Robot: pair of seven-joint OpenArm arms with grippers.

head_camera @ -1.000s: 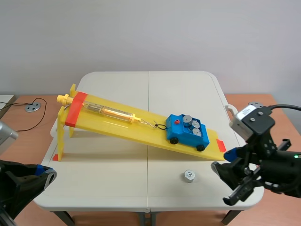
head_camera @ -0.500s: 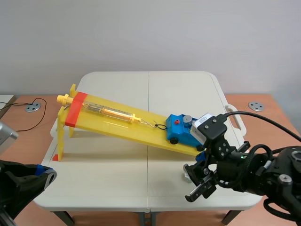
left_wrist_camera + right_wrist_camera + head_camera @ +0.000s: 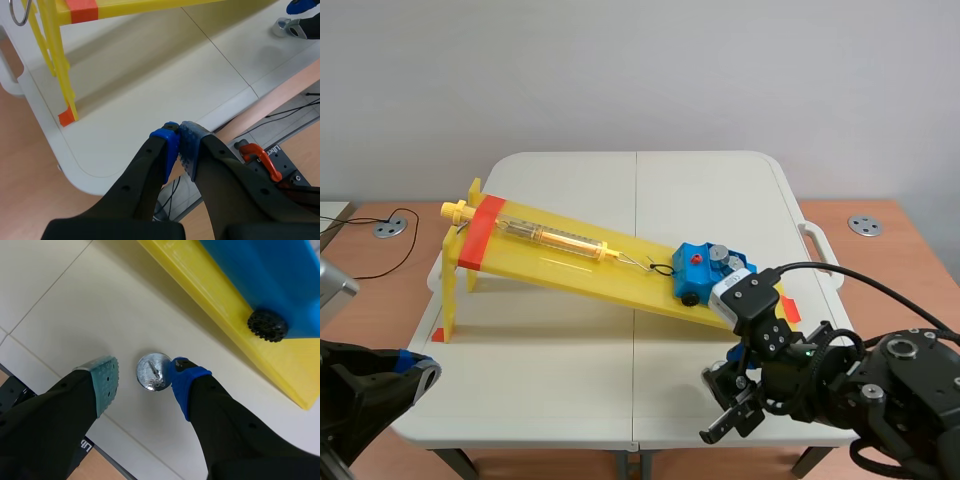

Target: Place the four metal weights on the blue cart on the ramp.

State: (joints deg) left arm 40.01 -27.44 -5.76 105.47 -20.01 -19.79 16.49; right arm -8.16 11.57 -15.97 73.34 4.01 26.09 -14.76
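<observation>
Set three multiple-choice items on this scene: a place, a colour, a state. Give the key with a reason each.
1. Where is the loose weight? A on the cart; B on the table, between the fingers of the right gripper; C lifted in the air.
2. The ramp is: A yellow; B green; C white.
3. The left gripper is: A open; B shut on a weight; C shut on nothing.
Key: B, fingers flank it on the table; A, plainly yellow; C, its pads meet, nothing between.
</observation>
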